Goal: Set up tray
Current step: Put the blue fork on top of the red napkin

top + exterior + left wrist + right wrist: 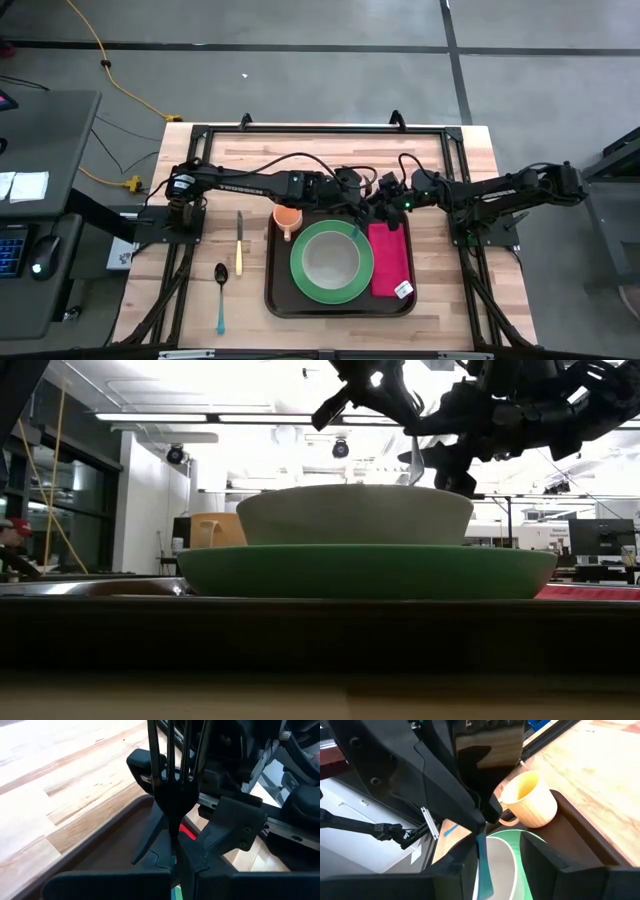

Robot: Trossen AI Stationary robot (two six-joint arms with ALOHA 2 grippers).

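My left pincer was clamped tight on a fork, tines pointing out ahead of it. My right pincer met it head-on, its fingers standing apart on either side of the fork's teal handle without pressing on it. Both hung in the air close together. Directly beneath them sat the dark-brown tray, its back rim under the two pincers. Below on the tray a pale bowl rested on a green plate. A yellow cup stood in the tray corner below my left wrist, and a red-pink napkin lay beneath my right pincer. Farther beyond my left arm, a knife and a spoon lay on the desk.
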